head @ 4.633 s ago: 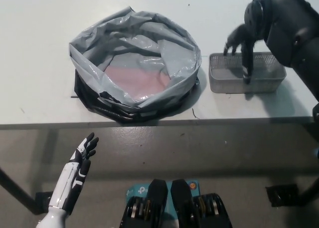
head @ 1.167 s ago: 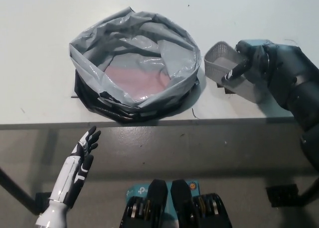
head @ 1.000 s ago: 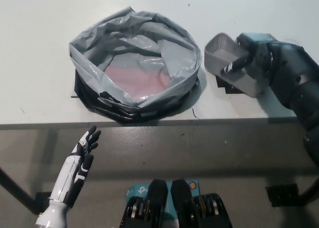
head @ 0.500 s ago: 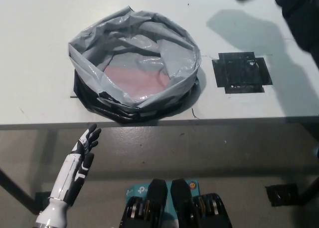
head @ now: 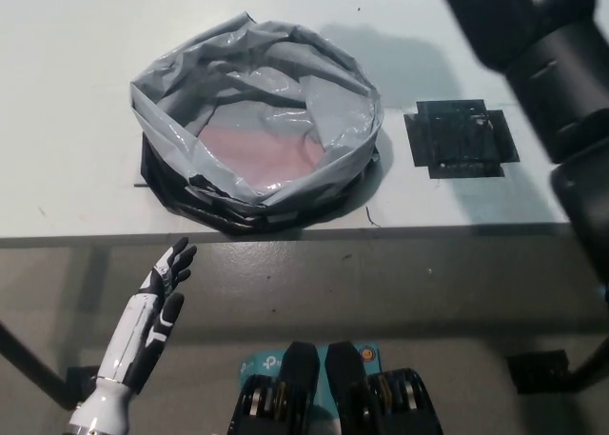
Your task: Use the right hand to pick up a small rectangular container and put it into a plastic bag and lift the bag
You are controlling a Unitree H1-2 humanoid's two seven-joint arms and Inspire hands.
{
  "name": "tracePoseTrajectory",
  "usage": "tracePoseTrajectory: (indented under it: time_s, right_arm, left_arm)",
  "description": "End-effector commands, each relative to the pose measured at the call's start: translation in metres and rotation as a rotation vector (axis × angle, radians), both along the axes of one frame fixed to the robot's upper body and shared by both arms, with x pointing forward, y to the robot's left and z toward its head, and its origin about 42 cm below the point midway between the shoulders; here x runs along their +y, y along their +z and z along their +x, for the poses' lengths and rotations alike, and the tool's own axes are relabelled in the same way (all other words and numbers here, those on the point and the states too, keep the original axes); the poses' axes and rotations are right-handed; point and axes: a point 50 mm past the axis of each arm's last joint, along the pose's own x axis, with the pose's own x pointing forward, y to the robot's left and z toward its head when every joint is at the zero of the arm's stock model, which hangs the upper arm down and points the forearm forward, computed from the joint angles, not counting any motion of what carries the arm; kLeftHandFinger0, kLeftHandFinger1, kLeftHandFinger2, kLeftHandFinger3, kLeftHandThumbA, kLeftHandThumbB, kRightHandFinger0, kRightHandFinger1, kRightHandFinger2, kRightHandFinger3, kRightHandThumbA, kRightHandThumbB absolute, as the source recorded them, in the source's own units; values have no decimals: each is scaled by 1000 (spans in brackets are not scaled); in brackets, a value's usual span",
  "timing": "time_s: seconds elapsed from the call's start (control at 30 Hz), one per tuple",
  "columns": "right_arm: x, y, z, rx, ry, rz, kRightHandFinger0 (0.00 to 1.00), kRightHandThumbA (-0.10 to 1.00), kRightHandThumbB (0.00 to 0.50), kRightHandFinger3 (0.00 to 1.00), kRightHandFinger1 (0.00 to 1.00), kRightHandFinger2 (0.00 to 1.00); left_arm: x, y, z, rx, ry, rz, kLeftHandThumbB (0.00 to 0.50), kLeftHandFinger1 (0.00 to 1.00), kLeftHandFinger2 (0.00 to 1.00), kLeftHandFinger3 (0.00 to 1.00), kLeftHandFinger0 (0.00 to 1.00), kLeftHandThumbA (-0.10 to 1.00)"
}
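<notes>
The grey plastic bag [head: 257, 121] sits wide open on the white table, its rim rolled over a black base, with a pinkish bottom showing inside. My black right arm [head: 533, 45] crosses the top right corner of the head view, high above the table. Its hand is past the top edge, out of sight. The small rectangular container is not visible anywhere. My white left hand [head: 157, 297] rests open at the lower left, below the table's front edge.
A square of black tape [head: 460, 137] marks the table right of the bag. The white table [head: 67, 92] ends at a front edge [head: 400, 230] just below the bag. The arm's shadow lies on the table behind the bag's right side.
The right hand closed on the mesh container, tilted it and lifted it off the tape square, up out of view. The arm has since swung left along the top. The left hand barely moved.
</notes>
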Motion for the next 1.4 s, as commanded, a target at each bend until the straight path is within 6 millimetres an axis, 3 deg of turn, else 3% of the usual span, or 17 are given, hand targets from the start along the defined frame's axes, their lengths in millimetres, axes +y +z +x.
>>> tracePoseTrajectory:
  time_s: [0.0,0.07,0.1,0.2,0.23,0.3,0.5,0.67,0.9,1.1,1.27,1.3,1.33,1.37]
  right_arm:
    - [34,19,-10,-48,26,42,0,-100,264,742,281,678]
    - [47,3,-11,-40,43,40,0,-100,256,695,235,635]
    - [54,-7,-11,-28,59,33,0,-100,253,604,223,611]
    - [65,-23,-12,0,70,23,0,-100,233,555,222,607]
    - [69,-29,-12,21,72,26,0,-100,233,569,232,624]
    - [77,-46,-13,71,84,35,0,-100,236,694,298,718]
    - [84,-86,-16,121,99,53,0,-100,212,692,293,720]
    - [81,-119,-16,170,82,61,0,-100,202,841,319,763]
    - [73,-155,-17,213,78,57,0,-100,203,862,305,749]
    - [58,-185,-16,277,52,63,0,-100,195,789,337,763]
    - [48,-201,-16,309,45,27,8,-100,179,842,362,756]
    - [46,-203,-15,344,46,4,138,110,209,963,488,849]
    - [43,-205,-14,378,44,-24,399,341,261,1000,690,952]
    - [42,-205,-14,384,44,-29,463,430,278,1000,672,875]
  left_arm:
    - [-2,12,4,-46,-29,9,260,1000,1000,1000,1000,961]
    - [-1,12,4,-45,-28,9,261,1000,1000,1000,1000,958]
    - [-1,13,4,-43,-27,9,261,1000,1000,1000,1000,956]
    - [-1,13,4,-44,-27,10,259,1000,1000,1000,1000,953]
    - [-1,13,4,-44,-27,8,258,1000,1000,1000,1000,951]
    - [-2,13,4,-47,-29,3,264,1000,1000,1000,1000,943]
    - [-2,14,6,-50,-25,4,265,1000,1000,1000,1000,939]
    - [-1,14,6,-51,-31,8,247,1000,1000,1000,1000,946]
    - [-2,15,7,-62,-32,15,245,1000,1000,1000,1000,947]
    - [-1,17,10,-66,-39,28,249,1000,1000,1000,1000,956]
    - [-1,17,11,-70,-42,32,249,1000,1000,1000,1000,959]
    - [-2,18,12,-69,-42,30,251,1000,1000,1000,1000,959]
    - [-1,18,12,-67,-42,32,252,1000,1000,1000,1000,961]
    - [-1,18,12,-66,-42,33,252,1000,1000,1000,1000,962]
